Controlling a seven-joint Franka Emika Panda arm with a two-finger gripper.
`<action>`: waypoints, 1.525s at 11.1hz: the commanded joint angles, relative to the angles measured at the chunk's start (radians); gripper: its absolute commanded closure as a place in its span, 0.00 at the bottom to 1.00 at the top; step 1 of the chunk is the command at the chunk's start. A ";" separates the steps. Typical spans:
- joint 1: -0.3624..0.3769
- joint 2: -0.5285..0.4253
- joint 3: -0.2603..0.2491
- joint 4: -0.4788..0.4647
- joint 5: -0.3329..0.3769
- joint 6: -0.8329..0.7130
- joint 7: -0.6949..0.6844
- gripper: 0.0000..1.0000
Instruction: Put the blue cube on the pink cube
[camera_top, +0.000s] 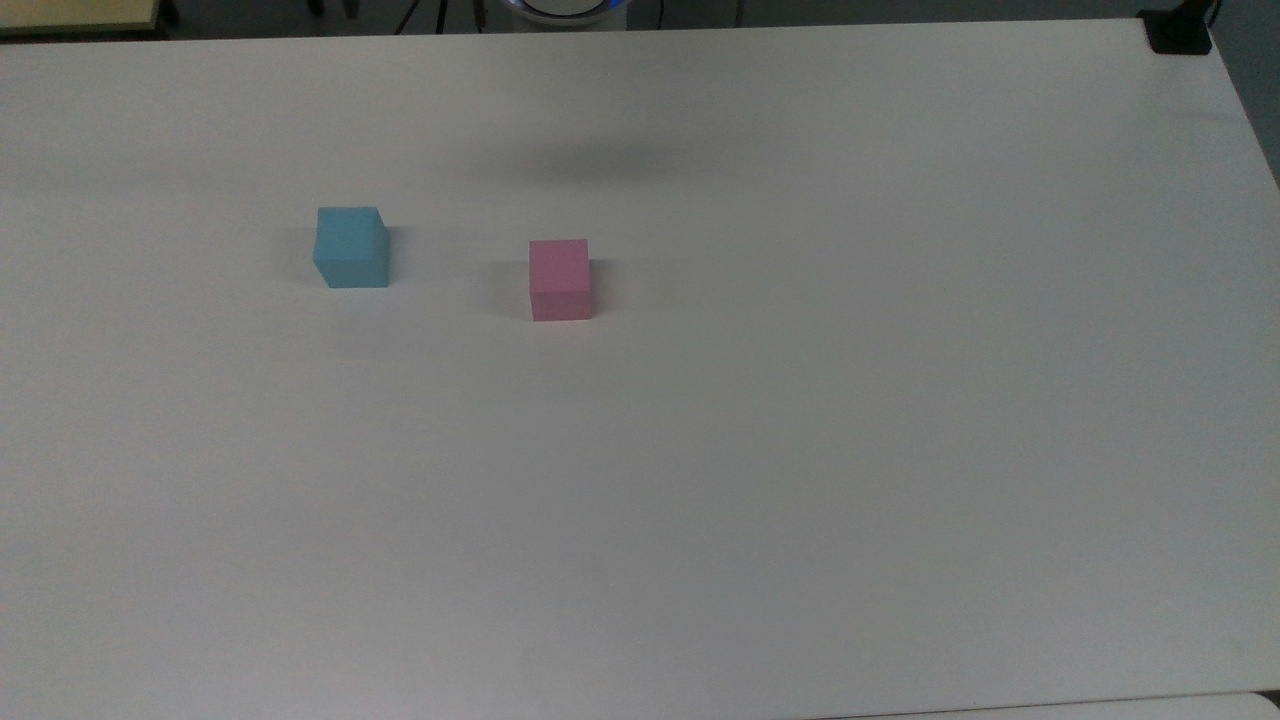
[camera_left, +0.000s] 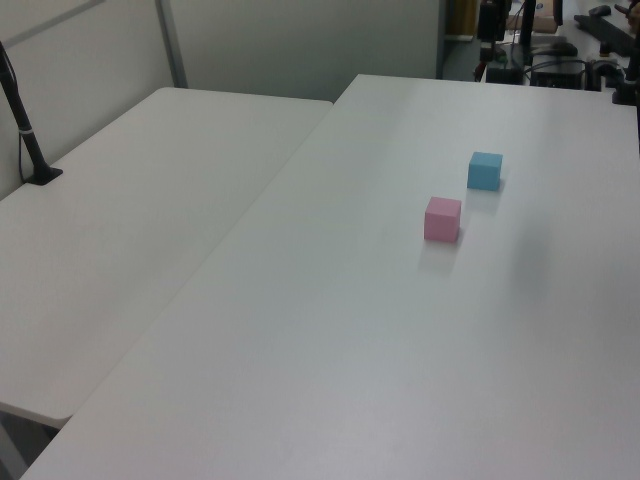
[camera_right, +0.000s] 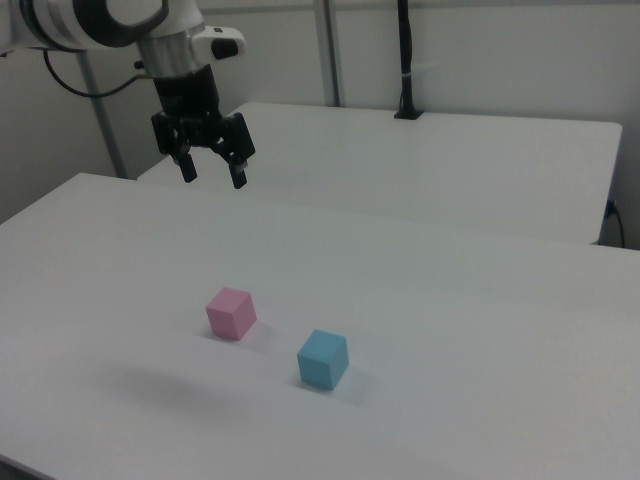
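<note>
Blue cube (camera_top: 350, 247) sat on the white table (camera_top: 800, 450), near the pink cube (camera_top: 559, 279) but apart | we saw the gripper (camera_right: 212, 172) high above the table, fingers spread, holding nothing | we judged nothing done: grasp, lift and stacking all remained.

- The blue cube (camera_top: 350, 247) is a plain light sky-blue, its side faces a shade darker than its top.
- The pink cube (camera_top: 559, 279) is pale pink with no markings.
- The counter (camera_top: 760, 460) is an even off-white, with a soft grey shadow patch near its far edge in the top view.
- The hand (camera_right: 212, 179) is black, and the arm (camera_right: 95, 22) above it is white with what looks like dark joint bands.
</note>
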 joint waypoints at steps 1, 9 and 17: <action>0.030 -0.015 -0.021 -0.007 0.006 -0.013 -0.005 0.00; 0.029 -0.016 -0.021 -0.007 0.014 -0.014 -0.005 0.00; 0.002 -0.041 -0.087 -0.005 0.013 -0.111 -0.214 0.00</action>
